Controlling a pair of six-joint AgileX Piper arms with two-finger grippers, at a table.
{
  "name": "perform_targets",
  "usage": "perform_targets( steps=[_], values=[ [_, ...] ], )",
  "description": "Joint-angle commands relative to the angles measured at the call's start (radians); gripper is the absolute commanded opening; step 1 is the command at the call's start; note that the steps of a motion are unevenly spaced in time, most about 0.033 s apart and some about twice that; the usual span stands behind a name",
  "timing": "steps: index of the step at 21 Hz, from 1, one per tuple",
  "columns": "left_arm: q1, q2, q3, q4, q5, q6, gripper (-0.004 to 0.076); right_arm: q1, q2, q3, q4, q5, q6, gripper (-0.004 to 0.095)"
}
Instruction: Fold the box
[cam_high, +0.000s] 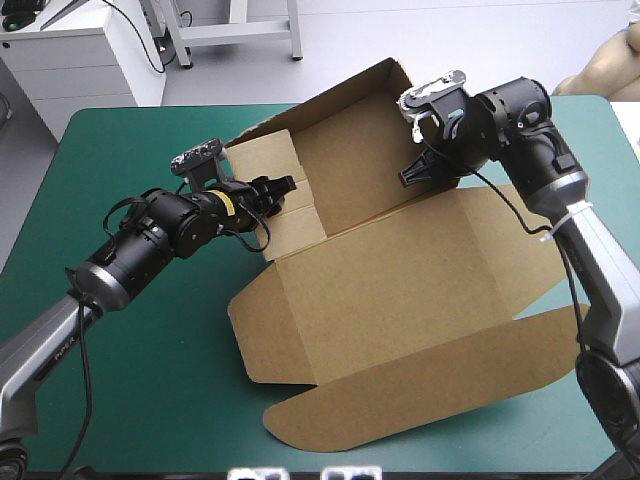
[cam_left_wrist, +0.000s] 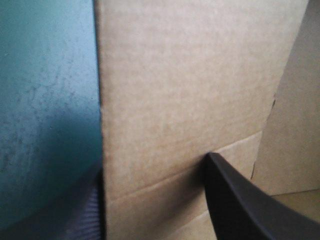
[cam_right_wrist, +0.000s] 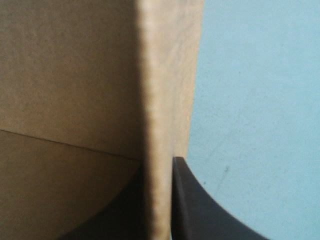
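Observation:
The brown box (cam_high: 400, 300) lies in the middle of the teal-green cover as a cut sheet, its near panels and rounded front flap (cam_high: 420, 385) flat. At the far side a wall (cam_high: 350, 150) stands raised, with a lower side wall (cam_high: 262, 165) to its left. My left gripper (cam_high: 285, 190) is shut on that left part; in its wrist view the board (cam_left_wrist: 185, 90) sits between the fingers (cam_left_wrist: 235, 200) of the gripper (cam_left_wrist: 150, 170). My right gripper (cam_high: 415, 172) is shut on the raised wall's right edge (cam_right_wrist: 167, 100), pinched in the gripper (cam_right_wrist: 157, 165).
Bare teal-green cover (cam_high: 120, 380) stretches along the table's left side and front left corner. A narrower strip of cover (cam_high: 600, 130) shows behind my right arm. The front flap reaches close to the table's near edge.

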Motion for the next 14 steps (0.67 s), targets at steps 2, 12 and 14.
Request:
perform_targets(
  steps=[2, 12, 14],
  values=[
    [-0.002, -0.055, -0.053, -0.030, 0.009, -0.001, 0.0336, 0.015, -0.084, -0.043, 0.116, -0.017, -0.026, -0.0013],
    [-0.002, -0.054, -0.058, 0.041, 0.012, 0.078, 0.0302, 0.015, -0.084, -0.043, 0.121, -0.009, -0.022, -0.0014],
    [-0.002, -0.032, -0.058, 0.041, 0.018, 0.078, 0.0317, 0.015, -0.084, -0.043, 0.121, -0.013, -0.022, -0.0014]
  ],
)
